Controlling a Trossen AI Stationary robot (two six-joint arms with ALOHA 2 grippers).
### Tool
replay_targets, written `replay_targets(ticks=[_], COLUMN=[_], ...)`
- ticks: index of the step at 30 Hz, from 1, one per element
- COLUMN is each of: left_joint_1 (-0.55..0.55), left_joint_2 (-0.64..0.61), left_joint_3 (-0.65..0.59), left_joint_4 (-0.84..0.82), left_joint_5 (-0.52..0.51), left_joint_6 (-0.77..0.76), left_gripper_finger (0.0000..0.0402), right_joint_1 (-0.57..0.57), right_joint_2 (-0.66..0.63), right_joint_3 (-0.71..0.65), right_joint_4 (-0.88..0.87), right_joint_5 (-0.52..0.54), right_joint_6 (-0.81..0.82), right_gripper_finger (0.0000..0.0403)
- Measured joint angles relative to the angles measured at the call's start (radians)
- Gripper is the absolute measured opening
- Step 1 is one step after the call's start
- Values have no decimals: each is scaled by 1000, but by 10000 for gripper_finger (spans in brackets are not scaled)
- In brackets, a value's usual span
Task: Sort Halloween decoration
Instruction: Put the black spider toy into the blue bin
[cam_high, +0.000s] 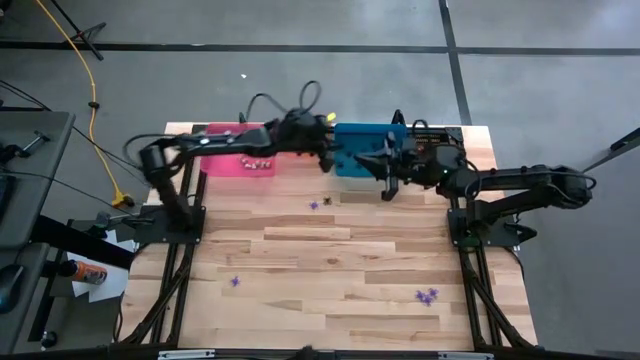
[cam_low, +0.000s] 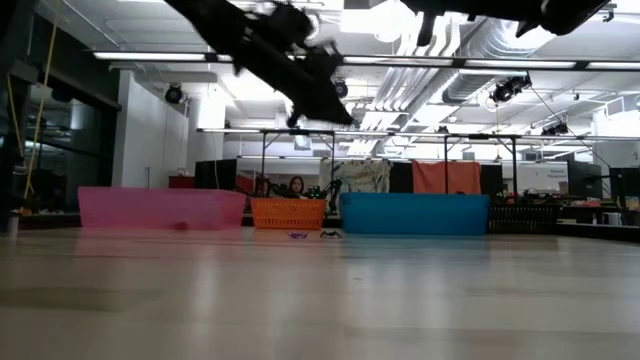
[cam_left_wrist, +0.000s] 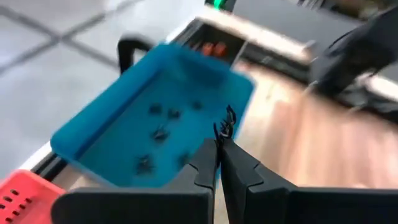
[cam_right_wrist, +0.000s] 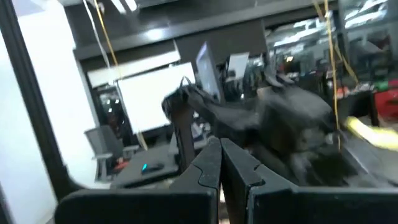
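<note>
While left gripper (cam_left_wrist: 219, 140): pinched on a spiky black trinket (cam_left_wrist: 225, 124) above the glossy blue bin (cam_left_wrist: 124, 118)
Right gripper (cam_right_wrist: 220, 149): together, empty, at three o'clock

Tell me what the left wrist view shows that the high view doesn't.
Only the left wrist view shows the small black trinket pinched in the shut left gripper, and black trinkets lying inside the blue bin. Only the high view shows the purple trinkets scattered on the table, the pink bin, and the right gripper beside the blue bin. Both show the blue bin and the left gripper near it.
</note>
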Motion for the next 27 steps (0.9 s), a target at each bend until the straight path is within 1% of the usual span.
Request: replay_targets(ticks=[3, 7, 9, 11, 15, 18, 27], left_joint_1=[22, 38, 41, 41, 35, 24, -5], left_joint_2=[140, 294, 360, 414, 478, 501, 505], left_joint_3=[158, 370, 451, 512, 575, 579, 579], left_joint_4=[-151, -369, -486, -555, -632, -653, -654], left_joint_5=[1, 2, -2, -5, -5, -6, -31], left_joint_6=[0, 23, 47, 61, 88, 129, 251], left_gripper_finger=[0, 0, 0, 0, 0, 0, 0], right_joint_1=[-19, -27, -27, -27, -27, -27, -27], right_joint_2=[0, 0, 0, 0, 0, 0, 0], right_joint_3=[0, 0, 0, 0, 0, 0, 0], right_joint_4=[26, 27, 26, 22, 13, 10, -6], right_joint_5=[0, 1, 0, 0, 0, 0, 0], right_joint_6=[0, 0, 0, 0, 0, 0, 0], right_gripper_finger=[0, 0, 0, 0, 0, 0, 0])
